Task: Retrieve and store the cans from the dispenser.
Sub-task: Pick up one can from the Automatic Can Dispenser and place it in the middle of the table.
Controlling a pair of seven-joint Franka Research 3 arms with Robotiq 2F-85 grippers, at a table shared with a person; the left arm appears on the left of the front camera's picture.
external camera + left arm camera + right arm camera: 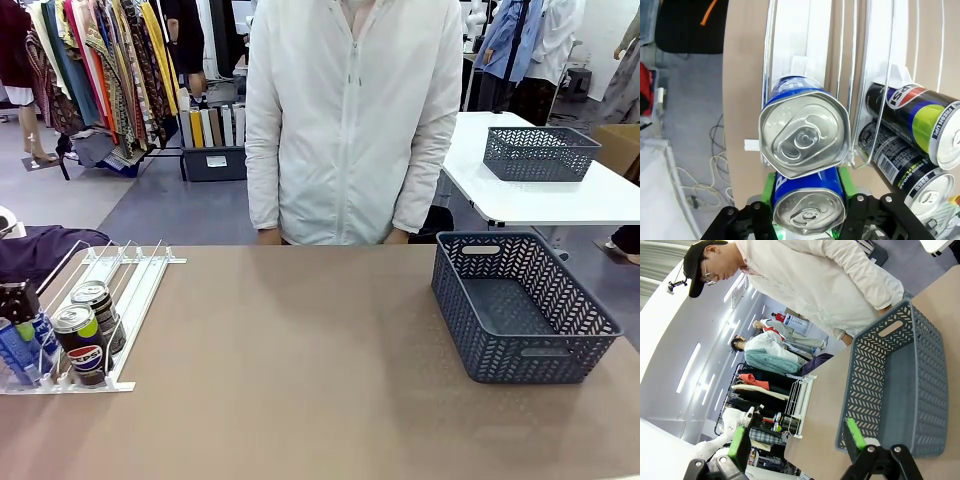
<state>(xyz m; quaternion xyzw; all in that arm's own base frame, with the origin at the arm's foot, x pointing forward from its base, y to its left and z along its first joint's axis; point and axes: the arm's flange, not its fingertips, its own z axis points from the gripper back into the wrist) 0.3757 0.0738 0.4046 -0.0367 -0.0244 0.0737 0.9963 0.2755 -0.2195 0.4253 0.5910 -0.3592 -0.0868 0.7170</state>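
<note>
Within left hand [807, 189], blue can [808, 212]

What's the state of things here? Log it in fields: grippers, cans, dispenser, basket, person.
left gripper: shut on front blue can, green pads on either side
right gripper: open, holding nothing, near grey basket
dispenser: on the table at the robot's left
other cans: second blue can behind the gripped one; two Pepsi cans alongside
grey basket: no cans in it
person: standing at the far side
</note>
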